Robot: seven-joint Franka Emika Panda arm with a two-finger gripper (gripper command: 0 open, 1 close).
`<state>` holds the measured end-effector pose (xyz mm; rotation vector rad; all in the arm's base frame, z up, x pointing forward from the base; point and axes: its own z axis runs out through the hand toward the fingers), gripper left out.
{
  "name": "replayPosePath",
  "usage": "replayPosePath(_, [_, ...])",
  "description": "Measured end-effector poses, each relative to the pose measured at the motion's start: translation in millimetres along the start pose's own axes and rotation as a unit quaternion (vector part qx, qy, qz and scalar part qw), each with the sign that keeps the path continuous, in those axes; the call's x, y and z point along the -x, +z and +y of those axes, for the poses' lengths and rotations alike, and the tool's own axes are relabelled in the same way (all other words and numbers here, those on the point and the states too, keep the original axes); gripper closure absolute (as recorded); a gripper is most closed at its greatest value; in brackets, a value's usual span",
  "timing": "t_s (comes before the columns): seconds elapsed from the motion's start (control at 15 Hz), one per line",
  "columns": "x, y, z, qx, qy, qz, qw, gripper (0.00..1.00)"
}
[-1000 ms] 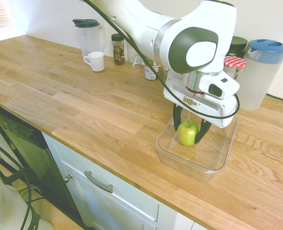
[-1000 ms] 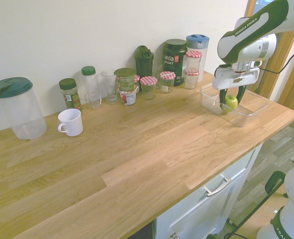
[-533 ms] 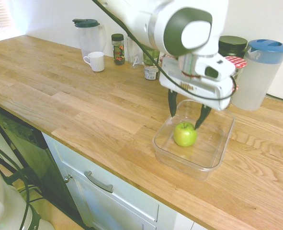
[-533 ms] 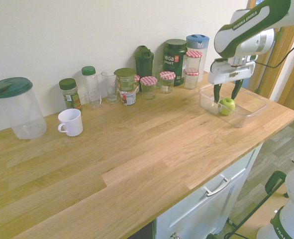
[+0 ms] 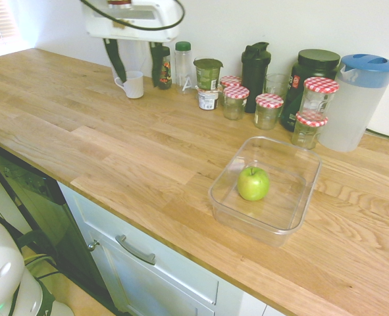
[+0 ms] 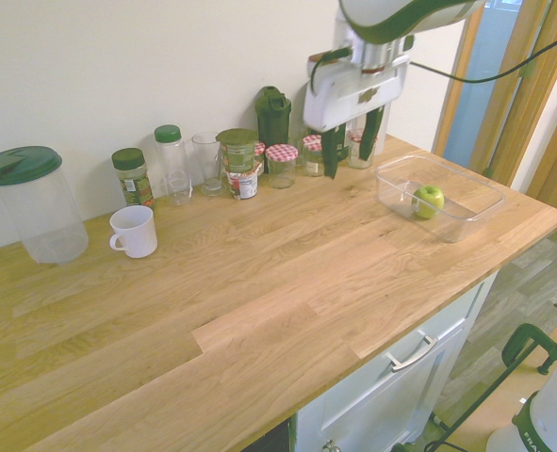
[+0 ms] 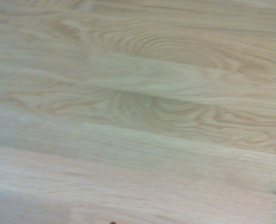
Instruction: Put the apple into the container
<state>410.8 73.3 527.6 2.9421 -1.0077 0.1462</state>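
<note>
Green apple (image 5: 253, 183) upright, stem up | inside container (image 5: 293, 214) | claw (image 6: 352, 141) spread, empty

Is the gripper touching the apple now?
Apart. In the second exterior view the gripper hangs open above the counter, near the jars, with bare wood between it and the apple, which lies in the container.
</note>
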Motion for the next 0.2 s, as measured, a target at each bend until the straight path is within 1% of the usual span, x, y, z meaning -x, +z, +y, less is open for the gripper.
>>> replayPosePath(0.07, [4.9, 5.2, -7.4, 0.002, 0.006, 0.000, 1.000, 0.00])
replayPosePath(0.2, [-7.1, 11.9, -1.5, -0.001, 0.026, -0.008, 1.000, 0.00])
